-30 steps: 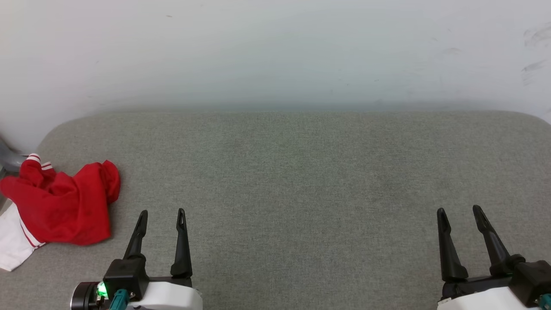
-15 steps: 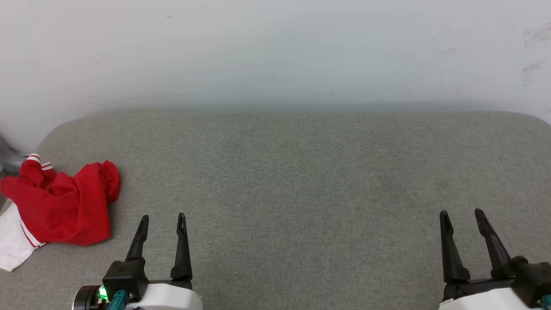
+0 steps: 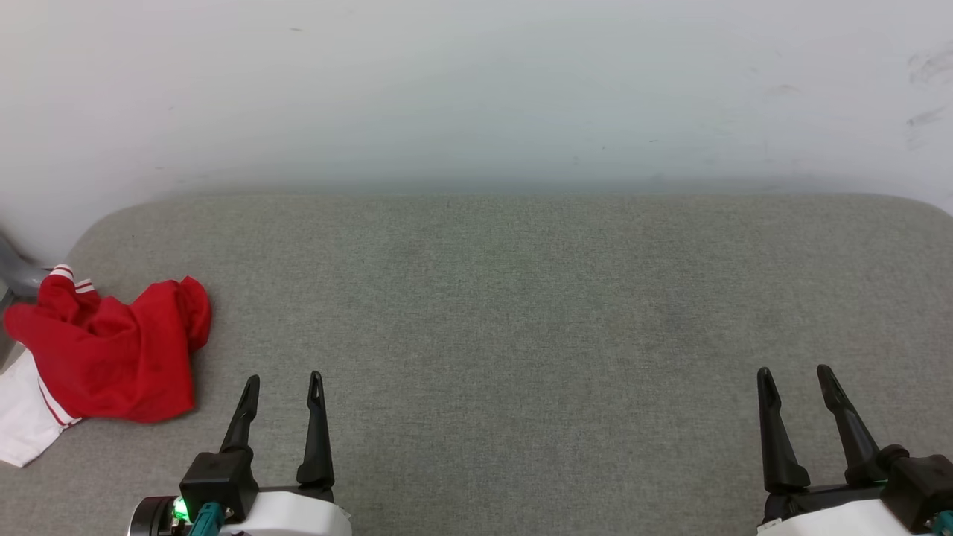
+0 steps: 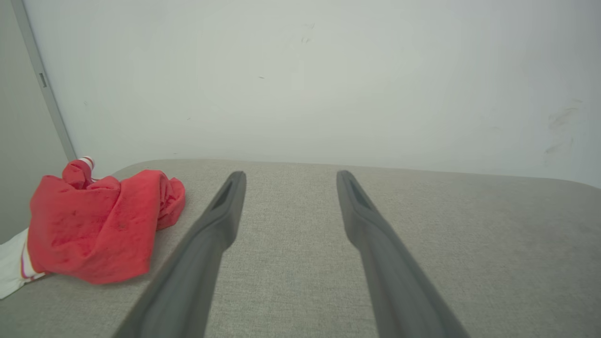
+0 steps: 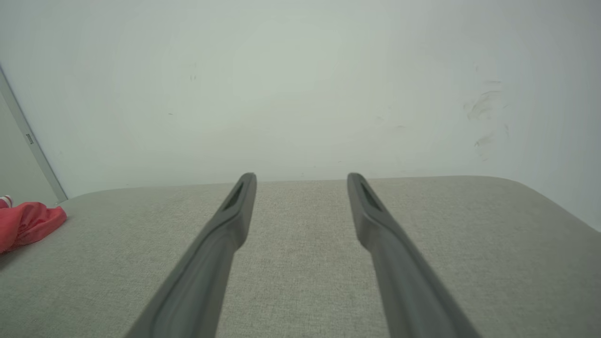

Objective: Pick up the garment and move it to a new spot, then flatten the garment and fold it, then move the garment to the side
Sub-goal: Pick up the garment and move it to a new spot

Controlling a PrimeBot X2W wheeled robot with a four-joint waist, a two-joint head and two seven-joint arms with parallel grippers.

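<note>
A grey fabric-covered surface [image 3: 521, 298] stretches ahead of both claws; the crumpled red garment [image 3: 112, 357] lies bunched just left of the left gripper [image 3: 284, 380], untouched, well apart from the right gripper [image 3: 793, 370]; both spread wide, holding nothing

A grey woven surface [image 3: 521, 298] with rounded far corners lies under and ahead of my left gripper [image 3: 284, 377] and right gripper [image 3: 793, 369]. Beyond the fingertips I see it meet a pale wall [image 3: 476, 89]. Dark scuff marks [image 3: 922, 117] sit up-right of the right gripper; a grey upright strip [image 4: 55, 112] stands far left of the left one.
</note>
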